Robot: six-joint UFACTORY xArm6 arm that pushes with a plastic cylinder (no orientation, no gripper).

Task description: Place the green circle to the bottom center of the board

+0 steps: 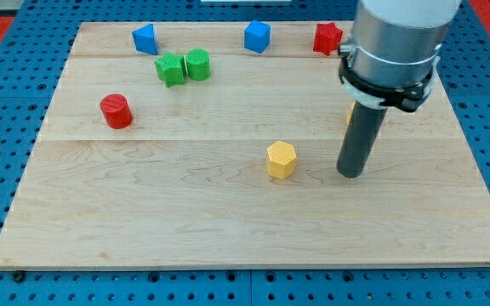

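Going from the view's left, a red cylinder (116, 111) stands alone at about nine o'clock on the table (143, 229); a blue block (145, 39) sits near the eleven o'clock edge. Just below and right of it a green star-like block (170, 69) touches the green circle (198, 65), the task's piece, which lies at about eleven o'clock, far from the six o'clock edge where it belongs. It looks like a small, rigid, light cylinder that should slide easily on the smooth wood; its round wall may let it roll off a contact that is off-centre, so the push would best land squarely on its twelve o'clock side, away from the touching star. Further right come a blue cube (257, 36) at twelve o'clock, a yellow hexagonal block (282, 160) near centre, then my tip (350, 174) just to that block's three o'clock, well apart from the green circle. A red block (327, 39) sits at one o'clock; something yellow is mostly hidden behind the rod. There is no claw, so nothing is pinched.
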